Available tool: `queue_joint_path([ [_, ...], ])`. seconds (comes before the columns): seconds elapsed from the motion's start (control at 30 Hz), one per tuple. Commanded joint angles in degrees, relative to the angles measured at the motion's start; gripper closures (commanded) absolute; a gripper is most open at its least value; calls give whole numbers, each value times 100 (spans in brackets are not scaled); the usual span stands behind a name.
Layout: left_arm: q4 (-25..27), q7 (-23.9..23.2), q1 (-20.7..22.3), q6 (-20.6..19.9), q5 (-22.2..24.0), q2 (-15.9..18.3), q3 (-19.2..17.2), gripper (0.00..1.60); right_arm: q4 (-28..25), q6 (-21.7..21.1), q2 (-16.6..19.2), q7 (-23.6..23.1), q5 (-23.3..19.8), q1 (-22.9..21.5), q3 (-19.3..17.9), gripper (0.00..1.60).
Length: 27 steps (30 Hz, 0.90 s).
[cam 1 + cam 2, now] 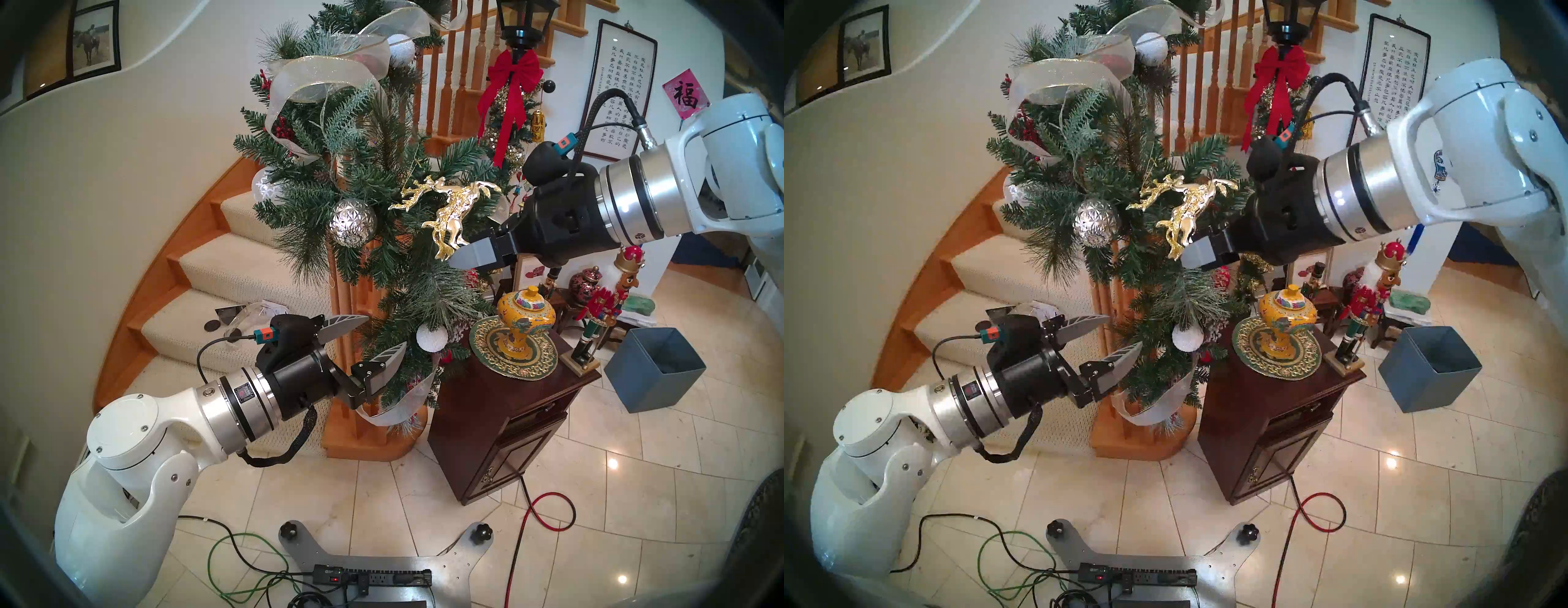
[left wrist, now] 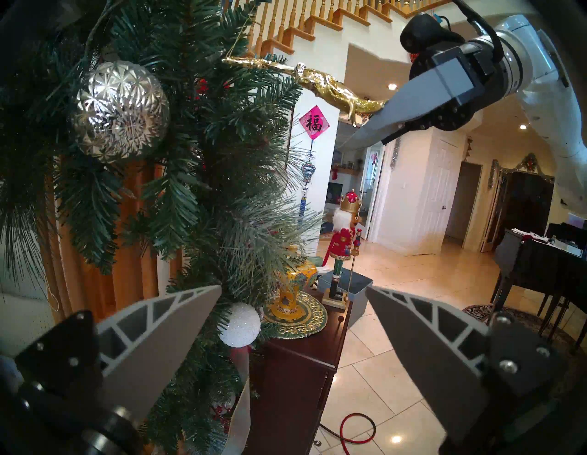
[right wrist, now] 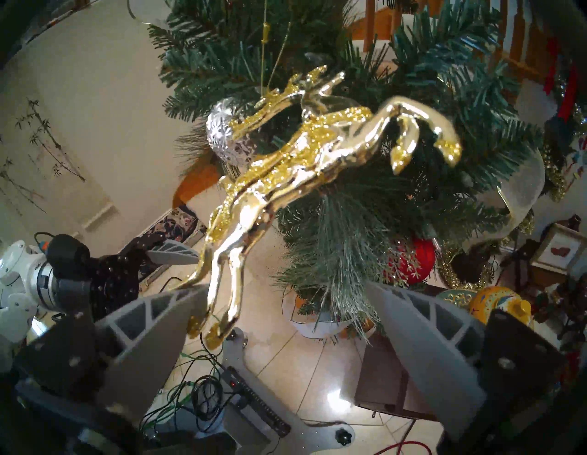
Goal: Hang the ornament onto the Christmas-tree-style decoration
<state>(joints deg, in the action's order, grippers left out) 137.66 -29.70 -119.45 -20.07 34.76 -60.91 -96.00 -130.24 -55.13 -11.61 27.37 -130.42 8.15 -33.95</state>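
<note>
While the gold reindeer ornament [image 1: 449,212] dangles by its thin string against the pine garland [image 1: 373,178], just right of the faceted silver ball [image 1: 353,222], the right gripper [image 3: 279,317] sits spread wide at its lower hooves, pinching nothing. It looks light, stiff and slick, likely to swing; I'd take it by the lowest legs. Below the ball, the left gripper [image 1: 373,344] is spread too. Further down stand a dark cabinet [image 1: 509,424] and pale tiles.
</note>
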Motion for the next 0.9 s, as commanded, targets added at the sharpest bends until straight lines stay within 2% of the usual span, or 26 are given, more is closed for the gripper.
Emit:
queue_joint_path([
  [0.0,57,-2,0,5,1,-1,-9,0,254,13,-3,-228,59,-194,32,0],
  [0.87,58,-1,0,5,1,-1,-9,0,342,13,63,-645,360,-640,582,0],
])
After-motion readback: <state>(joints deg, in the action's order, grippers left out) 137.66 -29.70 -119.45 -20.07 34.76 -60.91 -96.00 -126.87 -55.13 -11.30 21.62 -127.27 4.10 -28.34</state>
